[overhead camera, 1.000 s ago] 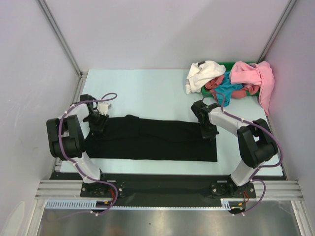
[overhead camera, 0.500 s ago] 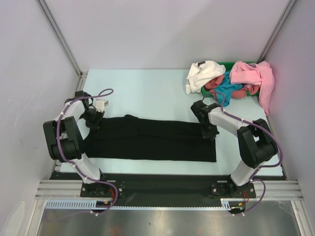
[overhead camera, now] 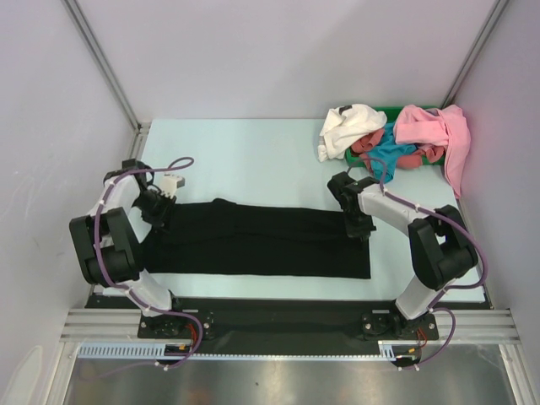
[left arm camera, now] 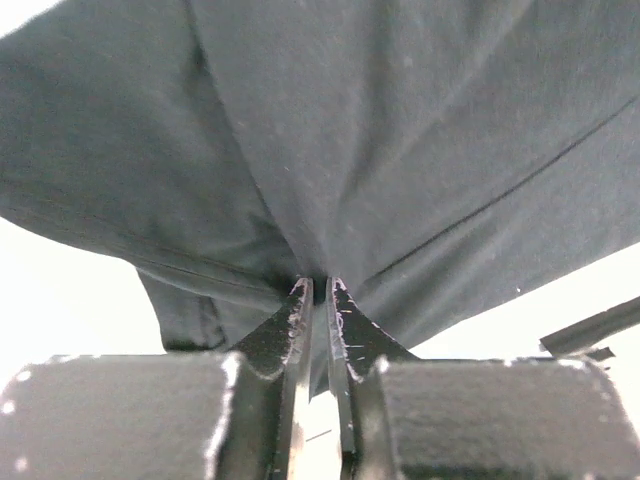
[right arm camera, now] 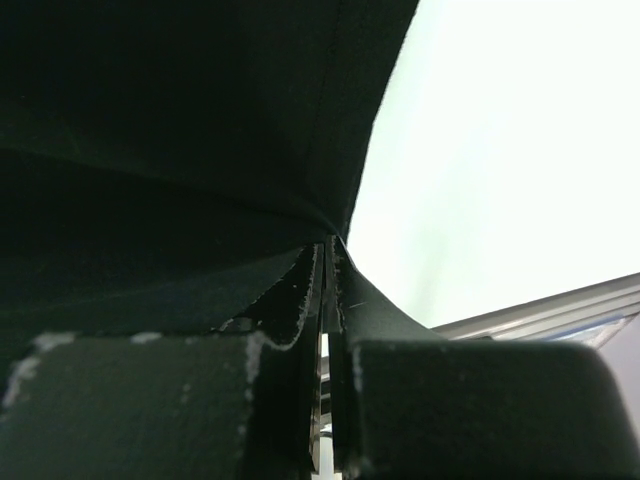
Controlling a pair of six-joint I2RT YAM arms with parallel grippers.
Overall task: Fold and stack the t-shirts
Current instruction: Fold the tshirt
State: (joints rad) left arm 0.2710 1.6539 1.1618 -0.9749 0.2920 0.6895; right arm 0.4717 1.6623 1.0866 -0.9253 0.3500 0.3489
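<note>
The black t-shirt point(overhead camera: 261, 240) lies as a long folded band across the near part of the table. My left gripper point(overhead camera: 160, 214) is shut on its left end; in the left wrist view the cloth point(left arm camera: 330, 130) is pinched between the closed fingertips of that gripper point(left arm camera: 319, 285). My right gripper point(overhead camera: 358, 228) is shut on the shirt's far right edge; the right wrist view shows the black hem point(right arm camera: 200, 120) held at the tips of that gripper point(right arm camera: 328, 243). The white point(overhead camera: 348, 128), teal point(overhead camera: 390, 153), red point(overhead camera: 412, 160) and pink point(overhead camera: 432, 126) shirts lie heaped at the back right.
The heap rests on a green tray point(overhead camera: 384, 109) in the far right corner. Grey walls with metal posts point(overhead camera: 101, 63) close in the table on three sides. A metal rail point(overhead camera: 278, 325) runs along the near edge by the arm bases.
My left gripper has drawn the shirt's left end further left and slightly up, stretching the band. The right gripper has hardly moved.
</note>
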